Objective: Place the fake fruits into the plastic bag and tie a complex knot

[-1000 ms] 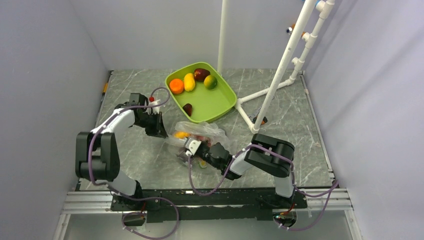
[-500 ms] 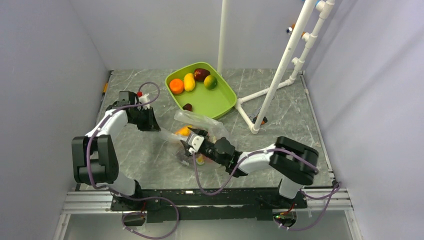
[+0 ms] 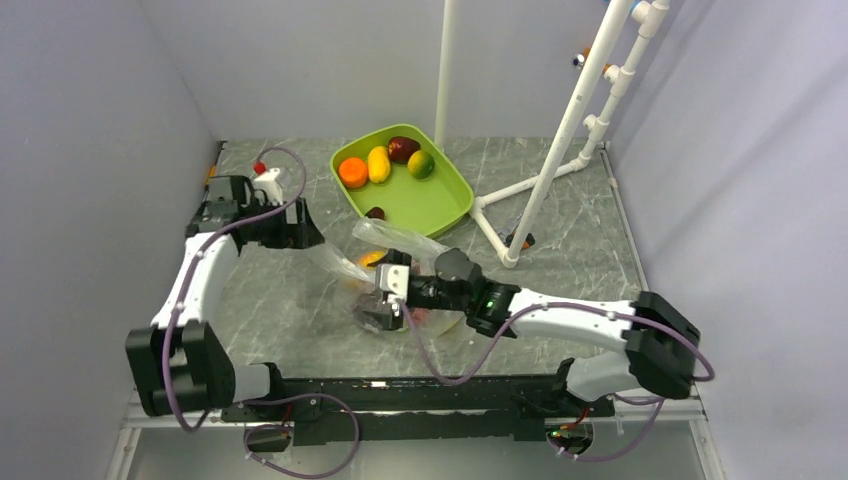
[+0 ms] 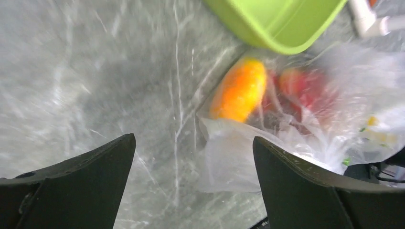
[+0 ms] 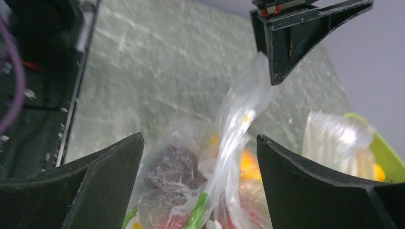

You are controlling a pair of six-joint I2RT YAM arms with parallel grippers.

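Grey marbled table, pale walls. Far left: left gripper point(image 4: 193, 138), jaws wide apart, clamping nothing. Just right of it: one plastic bag point(image 3: 405, 243) mid-table, twisted neck point(image 5: 239, 109) running leftward to that gripper's fingertip. Directly over the bag, nearer: right gripper point(image 5: 198, 143), jaws likewise spread. Behind, rightward: one green tray point(image 3: 435, 205), five fake fruits point(image 3: 378, 163) inside; several more bagged.

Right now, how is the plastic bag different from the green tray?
The plastic bag is clear and crinkly; the green tray is bright lime and smooth. The bag lies slumped and shapeless; the tray keeps firm raised walls. Both hold fake fruits.
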